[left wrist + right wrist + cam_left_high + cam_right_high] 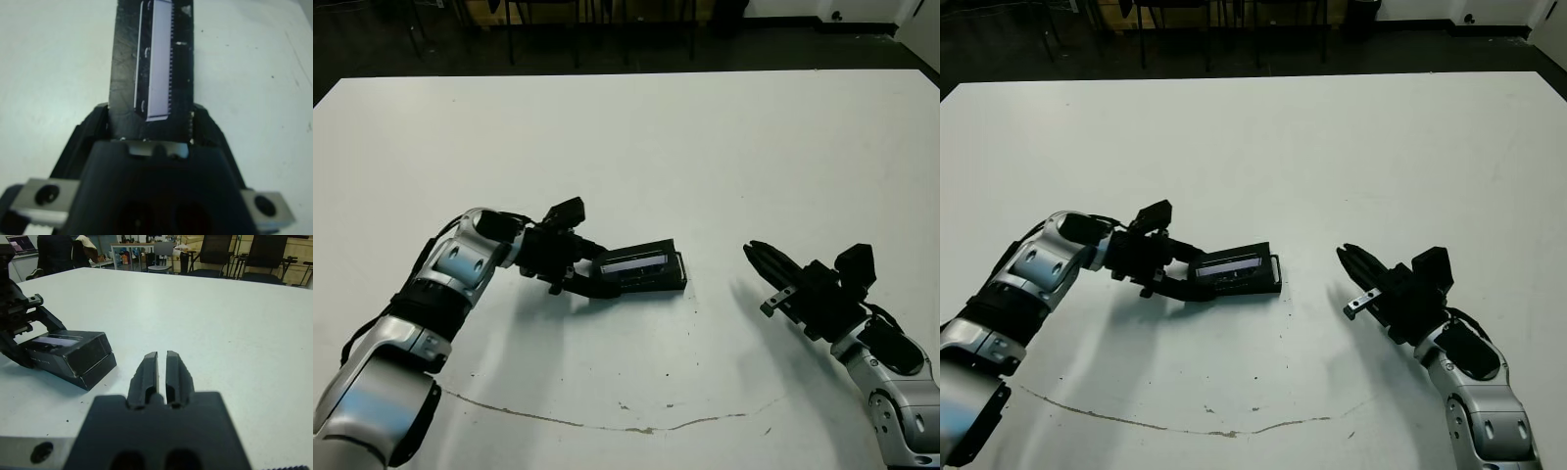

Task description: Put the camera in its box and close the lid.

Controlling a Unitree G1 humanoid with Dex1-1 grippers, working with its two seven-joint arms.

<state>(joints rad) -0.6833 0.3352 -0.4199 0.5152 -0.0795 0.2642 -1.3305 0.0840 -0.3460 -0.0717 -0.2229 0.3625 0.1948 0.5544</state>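
Note:
The lid (pixel 636 262), flat and black with a silvery strip, lies slightly tilted on top of the box (pixel 658 281) near the table's middle. My left gripper (pixel 590 279) holds the lid's left end, fingers (pixel 93 125) pressed against both sides of it. In the left wrist view the lid (pixel 156 58) runs straight out from between them. The camera is hidden. About a hand's width right of the box, my right gripper (pixel 751 249) is shut and holds nothing, its tips pointing to the back left, past the box (pixel 95 369).
The white table (pixel 705 147) stretches bare beyond the box. A thin dark crack line (pixel 607 423) runs across its front part. Chairs, desks and a person (pixel 58 252) stand beyond the far edge.

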